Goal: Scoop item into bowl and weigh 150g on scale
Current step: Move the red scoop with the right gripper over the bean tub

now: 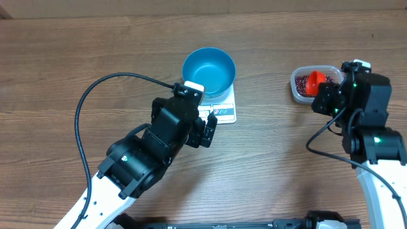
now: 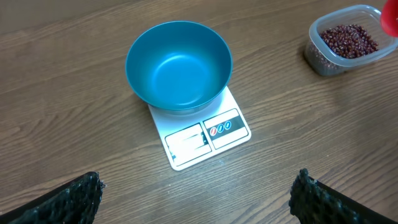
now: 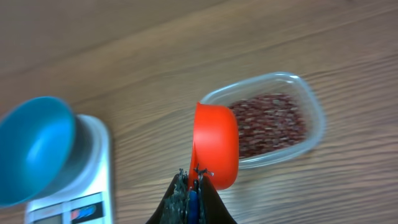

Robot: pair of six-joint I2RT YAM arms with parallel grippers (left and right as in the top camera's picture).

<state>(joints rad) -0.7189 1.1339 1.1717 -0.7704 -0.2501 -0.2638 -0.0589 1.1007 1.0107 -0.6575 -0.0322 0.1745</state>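
**Scoop's moving over the beans, bowl's sitting empty on the scale**

Closest thing in your right wrist view is the right tool [image 3: 191,178], clamped tight on the handle of the red scoop [image 3: 216,146]. The tight pinch makes sense: the cup hangs out past the fingers, so a loose hold would let it roll once it's loaded. The scoop is at the near rim of the clear tub [image 3: 313,111], right above the beans [image 3: 273,121]. You only get the outside of the cup from here, so I can't tell if there's anything in it yet.

All the beans I can see are in that tub, off on the right side of the table [image 2: 62,68].

The bowl [image 2: 179,74] is centred on the scale [image 2: 208,138], with not a single bean in it. It leaves the display and buttons uncovered, presumably so you can read the weight as you go. I can't make out the display from any view.

Your left tool [image 2: 198,186] is spread wide open with nothing in it, hanging just short of the scale and looking at the bowl. My guess is it's there to watch or steady things.

So I'd say this is the very start of the scooping. The carry from tub to bowl crosses open table, so keep the cup level.
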